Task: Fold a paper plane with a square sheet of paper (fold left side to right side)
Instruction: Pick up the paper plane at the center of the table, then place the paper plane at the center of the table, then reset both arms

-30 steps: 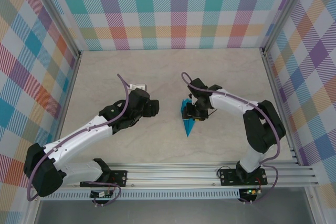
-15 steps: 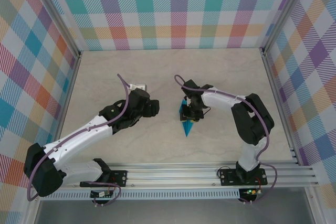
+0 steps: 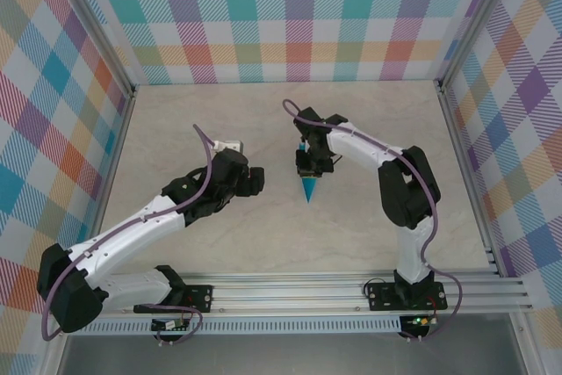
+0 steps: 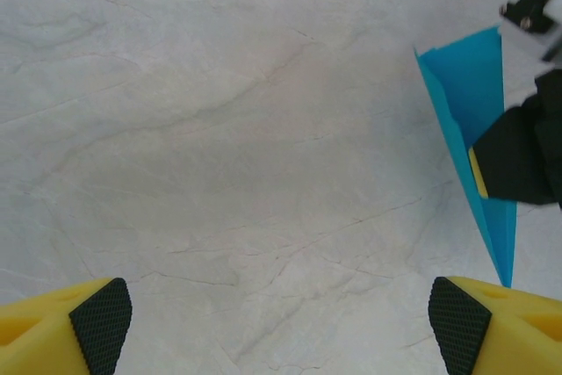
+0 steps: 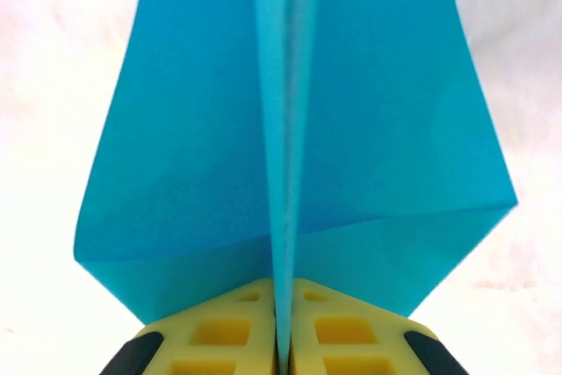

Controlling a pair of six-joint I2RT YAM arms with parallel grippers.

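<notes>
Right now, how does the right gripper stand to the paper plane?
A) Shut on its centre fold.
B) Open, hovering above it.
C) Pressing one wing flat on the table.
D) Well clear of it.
A: in the right wrist view the right gripper has its yellow fingers closed together on the centre fold of the paper plane, with a wing spreading to each side.

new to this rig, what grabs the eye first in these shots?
Turquoise paper plane near the middle of the pale table, nose toward the arm bases. The right arm's fingers are shut on its centre fold, wings spreading either side in the right wrist view. The left arm's fingers stand wide open over bare table beside it; loud checked walls ring everything.
</notes>
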